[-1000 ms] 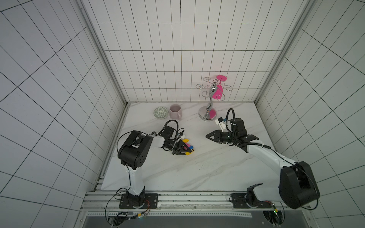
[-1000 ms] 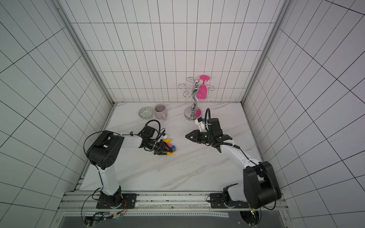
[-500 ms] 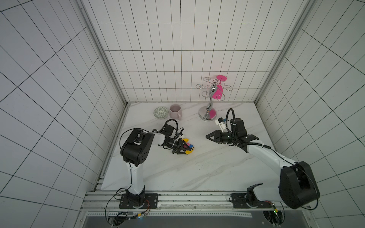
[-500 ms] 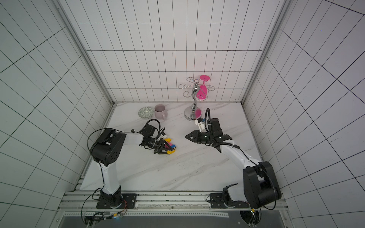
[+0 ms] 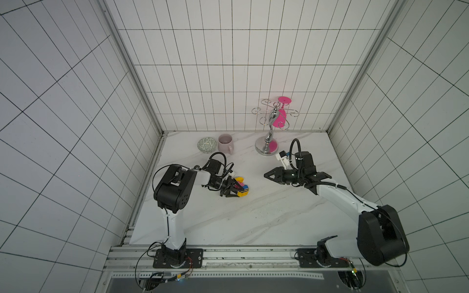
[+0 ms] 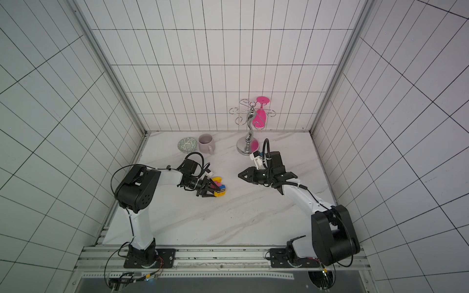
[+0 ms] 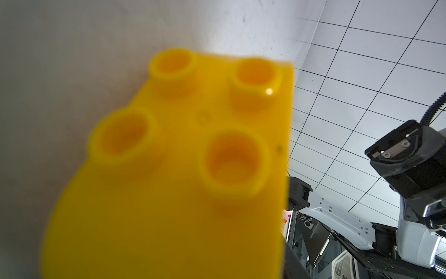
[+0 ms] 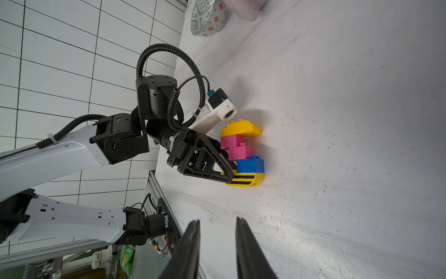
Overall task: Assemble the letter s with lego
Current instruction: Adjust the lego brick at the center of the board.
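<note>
Marbled white table (image 5: 253, 215), tiled walls (image 5: 228, 76) on three sides. The letter s (image 5: 241, 189) lay towards its left, between my left claw's (image 5: 234, 191) jaws; grip undeterminable. My right claw (image 8: 217, 220) hung well apart, narrowly parted, empty. Bowl (image 5: 207, 145), mug (image 5: 225, 144) and rack (image 5: 269, 137) at rear.

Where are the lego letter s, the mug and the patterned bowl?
letter s (image 8: 241, 152): right wrist view, pink middle brick.
mug (image 5: 226, 148): in a top view, outer wall.
bowl (image 5: 207, 145): in a top view, patterned inside.
</note>
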You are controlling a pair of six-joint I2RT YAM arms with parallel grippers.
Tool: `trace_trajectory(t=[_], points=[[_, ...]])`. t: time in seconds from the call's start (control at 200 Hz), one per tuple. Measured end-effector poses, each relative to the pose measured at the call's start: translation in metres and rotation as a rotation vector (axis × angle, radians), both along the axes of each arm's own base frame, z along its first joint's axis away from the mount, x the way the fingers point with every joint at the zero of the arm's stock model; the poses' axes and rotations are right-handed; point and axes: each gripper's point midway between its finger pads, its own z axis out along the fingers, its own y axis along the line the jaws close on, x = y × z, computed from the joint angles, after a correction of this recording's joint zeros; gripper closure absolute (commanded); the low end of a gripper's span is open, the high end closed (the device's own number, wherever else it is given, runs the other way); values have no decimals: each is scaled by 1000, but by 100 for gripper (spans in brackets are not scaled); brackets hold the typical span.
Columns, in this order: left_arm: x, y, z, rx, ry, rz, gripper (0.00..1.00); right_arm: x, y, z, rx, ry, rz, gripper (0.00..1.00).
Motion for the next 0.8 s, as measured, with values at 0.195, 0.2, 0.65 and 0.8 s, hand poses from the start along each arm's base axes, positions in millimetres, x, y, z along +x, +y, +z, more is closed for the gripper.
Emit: trace_trajectory(t=[0.195, 0.2, 0.65, 0.8], points=[[1, 2, 0, 0, 1, 5, 57, 0, 0, 0, -2, -1, 2, 70], [1, 2, 0, 0, 2, 5, 57, 0, 0, 0, -2, -1, 2, 70], [6, 37, 6, 79, -33, 73, 38, 3, -4, -2, -16, -12, -9, 52], [3, 49, 8, 127, -48, 84, 31, 9, -14, -5, -31, -4, -47, 50]])
